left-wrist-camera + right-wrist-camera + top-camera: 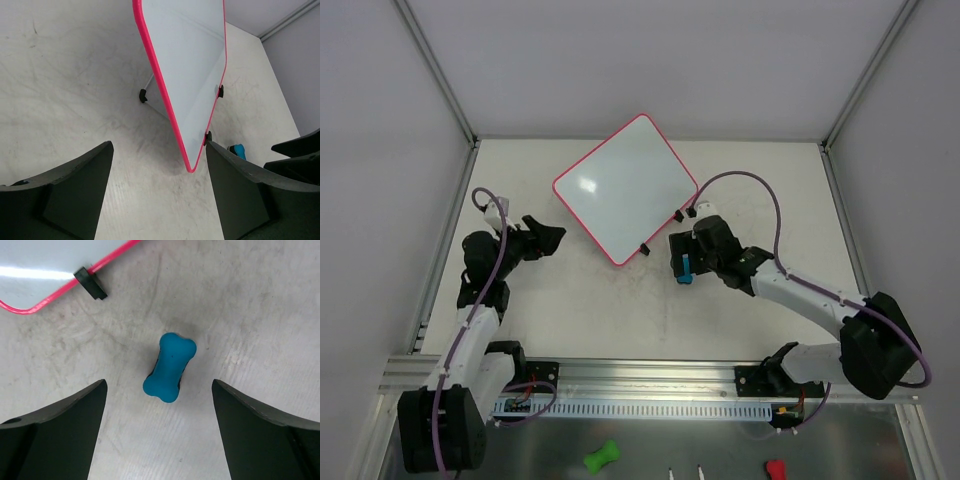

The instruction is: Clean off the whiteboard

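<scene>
blue eraser (170,367) beside whiteboard (625,185) corner | right pincer (159,390) spread over it

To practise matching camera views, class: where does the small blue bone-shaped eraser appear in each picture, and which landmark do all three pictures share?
Top external: the small blue bone-shaped eraser lies just right of centre.
Left wrist: lower right, only partly visible.
Right wrist: dead centre.
Shared landmark: the black clip nearest the lower corner of the glossy white, pink-framed whiteboard.
</scene>
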Robot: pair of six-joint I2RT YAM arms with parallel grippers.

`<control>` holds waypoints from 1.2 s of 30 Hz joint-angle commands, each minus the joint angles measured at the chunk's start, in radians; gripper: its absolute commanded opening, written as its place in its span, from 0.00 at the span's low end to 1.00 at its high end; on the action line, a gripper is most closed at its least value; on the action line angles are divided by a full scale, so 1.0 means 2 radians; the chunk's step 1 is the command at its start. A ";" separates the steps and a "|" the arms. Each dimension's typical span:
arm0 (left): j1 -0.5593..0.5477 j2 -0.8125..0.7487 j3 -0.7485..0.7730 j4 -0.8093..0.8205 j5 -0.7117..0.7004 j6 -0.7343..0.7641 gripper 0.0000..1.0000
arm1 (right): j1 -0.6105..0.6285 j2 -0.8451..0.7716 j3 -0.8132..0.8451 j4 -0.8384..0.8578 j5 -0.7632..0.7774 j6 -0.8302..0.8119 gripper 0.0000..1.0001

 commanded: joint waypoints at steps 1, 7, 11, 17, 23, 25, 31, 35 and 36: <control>-0.001 -0.051 -0.010 -0.018 -0.018 -0.005 0.76 | 0.008 -0.038 0.003 0.011 0.043 -0.011 0.93; -0.013 -0.092 -0.012 -0.054 -0.041 -0.005 0.91 | 0.012 -0.088 0.003 0.006 0.076 -0.025 0.99; -0.022 -0.113 -0.020 -0.059 -0.051 -0.008 0.99 | 0.014 -0.110 0.003 0.019 0.081 -0.051 0.99; -0.027 -0.168 -0.045 -0.071 -0.086 -0.022 0.99 | 0.014 -0.167 -0.056 0.112 0.080 -0.065 0.99; -0.031 -0.219 -0.066 -0.096 -0.109 -0.031 0.99 | 0.017 -0.193 -0.141 0.207 0.100 -0.074 0.99; -0.033 -0.221 -0.063 -0.109 -0.113 -0.025 0.99 | 0.017 -0.186 -0.148 0.221 0.100 -0.075 0.99; -0.034 -0.209 -0.070 -0.111 -0.139 -0.017 0.99 | 0.017 -0.159 -0.164 0.261 0.104 -0.075 0.99; -0.034 -0.207 -0.082 -0.103 -0.144 -0.012 0.99 | 0.017 -0.145 -0.160 0.260 0.105 -0.074 0.99; -0.034 -0.206 -0.078 -0.103 -0.138 -0.009 0.99 | 0.017 -0.140 -0.158 0.260 0.105 -0.075 0.99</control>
